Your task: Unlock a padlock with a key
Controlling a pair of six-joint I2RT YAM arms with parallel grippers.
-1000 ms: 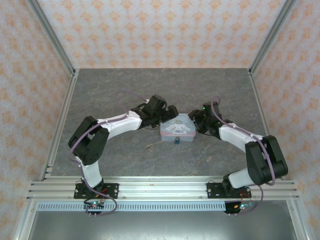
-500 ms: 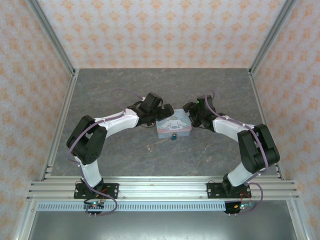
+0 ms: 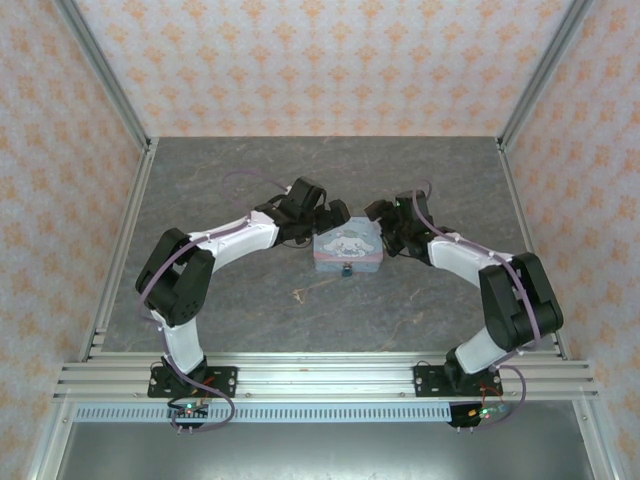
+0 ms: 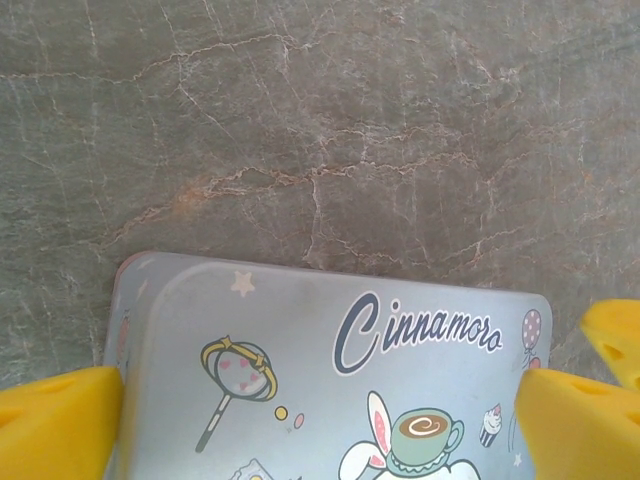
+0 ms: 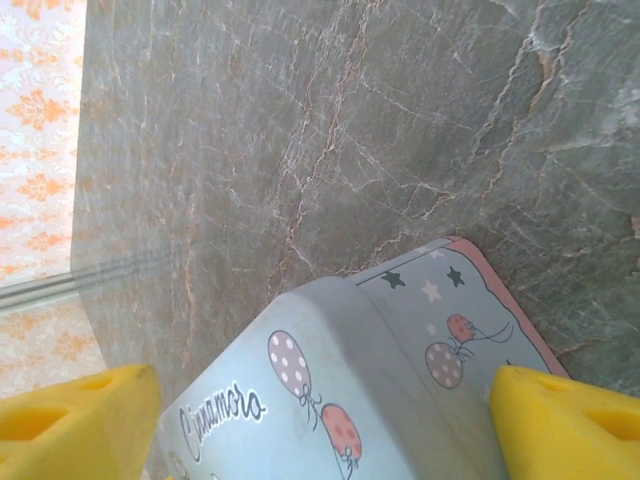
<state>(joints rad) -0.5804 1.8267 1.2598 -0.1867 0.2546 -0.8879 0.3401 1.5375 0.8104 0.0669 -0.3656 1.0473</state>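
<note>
Padlock (image 3: 346, 270): we see a tiny teal-blue body against the near side wall of the tin (image 3: 350, 245), in the overhead view.
Key (image 3: 300, 294): we cannot make it out.
Tin: pale blue with its cartoon-printed lid facing up, it sits mid-bench between the two arms.
Left tool (image 4: 320, 425): the jaws are spread wide and straddle the tin. Its yellow fingertips (image 4: 60, 420) sit right at the tin's edges, and we cannot tell whether they press on it.
Right tool (image 5: 320, 425): the jaws are spread wide with the tin's balloon-printed end between them. Its yellow fingertips (image 5: 565, 420) flank that end, and we see no firm grip on it.
Bench: the top is grey marbled stone.
</note>
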